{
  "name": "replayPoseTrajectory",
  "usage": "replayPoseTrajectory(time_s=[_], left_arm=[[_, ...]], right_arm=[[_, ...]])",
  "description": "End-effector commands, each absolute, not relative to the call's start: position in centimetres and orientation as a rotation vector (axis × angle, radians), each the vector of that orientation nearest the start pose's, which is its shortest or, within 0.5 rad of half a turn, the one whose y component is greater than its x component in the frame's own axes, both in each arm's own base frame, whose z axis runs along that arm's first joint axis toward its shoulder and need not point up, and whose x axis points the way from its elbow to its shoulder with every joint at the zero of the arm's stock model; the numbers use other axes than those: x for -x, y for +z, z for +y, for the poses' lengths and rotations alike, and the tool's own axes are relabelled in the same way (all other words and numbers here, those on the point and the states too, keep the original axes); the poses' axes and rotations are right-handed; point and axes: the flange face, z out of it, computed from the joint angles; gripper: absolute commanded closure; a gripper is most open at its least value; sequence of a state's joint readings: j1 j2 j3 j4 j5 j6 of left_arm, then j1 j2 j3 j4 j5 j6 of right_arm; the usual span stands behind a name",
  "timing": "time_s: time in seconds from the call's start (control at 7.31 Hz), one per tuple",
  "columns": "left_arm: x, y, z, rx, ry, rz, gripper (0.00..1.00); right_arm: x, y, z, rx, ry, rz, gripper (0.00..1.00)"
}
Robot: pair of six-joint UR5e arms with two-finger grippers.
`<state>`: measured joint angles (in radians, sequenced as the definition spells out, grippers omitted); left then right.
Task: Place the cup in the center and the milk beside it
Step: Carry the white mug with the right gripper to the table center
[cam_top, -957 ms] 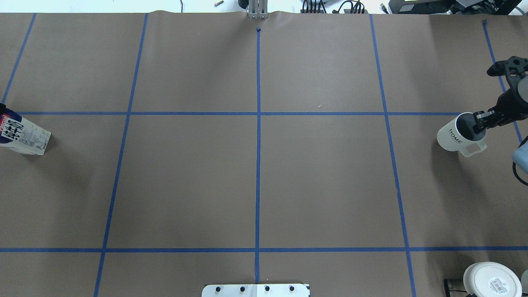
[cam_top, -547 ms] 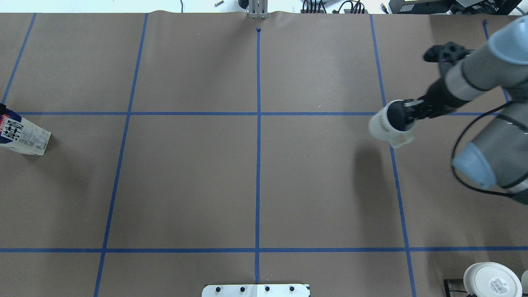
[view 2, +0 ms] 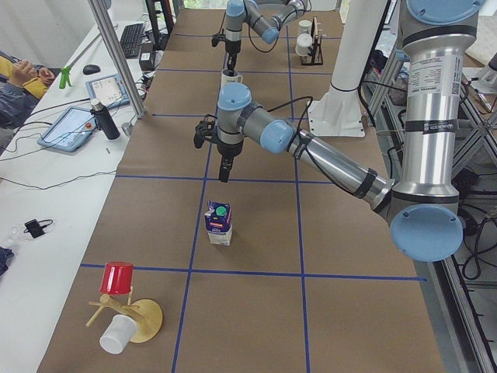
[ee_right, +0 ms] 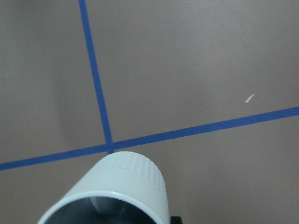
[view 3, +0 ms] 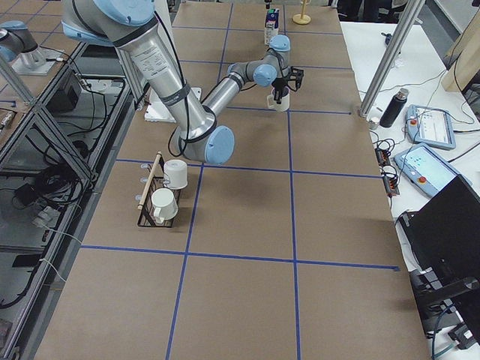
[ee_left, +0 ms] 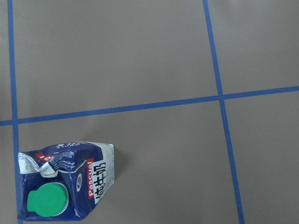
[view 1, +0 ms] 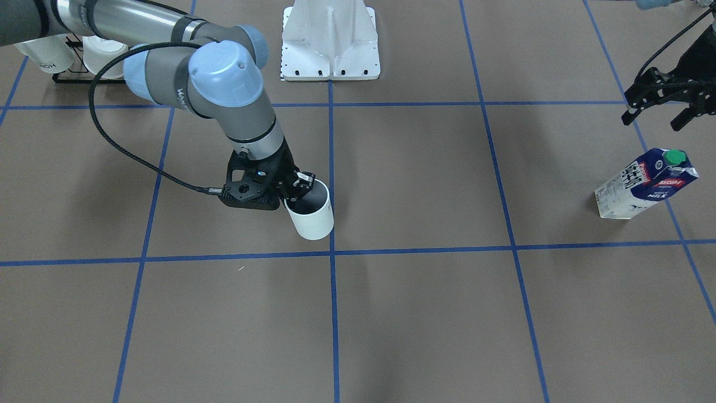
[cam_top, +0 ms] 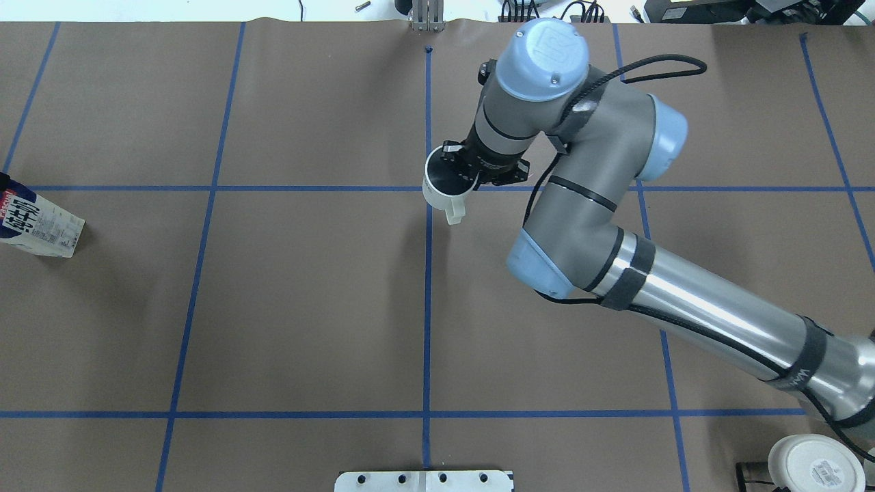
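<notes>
The cup (cam_top: 444,183), a white mug with a grey inside, hangs tilted from my right gripper (cam_top: 472,174), which is shut on its rim. It is held above the center crossing (cam_top: 428,188), casting a shadow below. In the front view the cup (view 1: 311,217) is just behind the center (view 1: 331,253). The right wrist view shows the cup (ee_right: 126,186) over the center (ee_right: 109,147). The milk (cam_top: 37,225) stands at the far left edge. My left gripper (view 1: 654,118) is open and empty, above and behind the milk (view 1: 646,184). The milk's green cap shows in the left wrist view (ee_left: 65,182).
A black rack (view 1: 72,75) with two white mugs stands at the robot's right rear corner. The white base plate (view 1: 330,39) is at the near-middle edge. A red cup on a wooden stand (view 2: 116,277) and a white cup lie at the left end.
My right arm has carried the cup from the table's right edge leftward to the middle crossing. The milk has not moved.
</notes>
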<state>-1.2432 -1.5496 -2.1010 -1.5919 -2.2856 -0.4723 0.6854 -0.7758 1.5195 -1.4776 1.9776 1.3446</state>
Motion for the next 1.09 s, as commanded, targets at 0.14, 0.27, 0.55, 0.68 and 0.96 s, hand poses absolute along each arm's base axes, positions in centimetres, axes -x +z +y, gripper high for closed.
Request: replayPoseTrajectory(time_s=[0.14,0.27,0.55,0.68,0.96], left_arm=[[-7.7,40.7,-45.2,-0.205,0.047,0.840,0.02],[-7.4,41.0,-44.8,-0.202,0.043,0.836,0.02],[-6.8,44.0,-44.8,-0.208,0.121,0.800,0.02],[-5.6,46.6,-45.7,-0.197,0.132,0.781,0.02],[-6.0,50.7,-47.0,-0.182,0.121,0.781,0.02]], right_arm=[[54.4,18.4,-56.5,-0.041,0.286,-0.895,1.00],[55.0,18.8,-57.0,-0.037,0.284,-0.883,0.76],[55.2,18.8,-57.0,-0.049,0.274,-0.902,0.00],[55.0,18.5,-57.1,-0.051,0.273,-0.910,0.00],[49.5,16.6,-57.7,-0.014,0.265,-0.995,0.00]])
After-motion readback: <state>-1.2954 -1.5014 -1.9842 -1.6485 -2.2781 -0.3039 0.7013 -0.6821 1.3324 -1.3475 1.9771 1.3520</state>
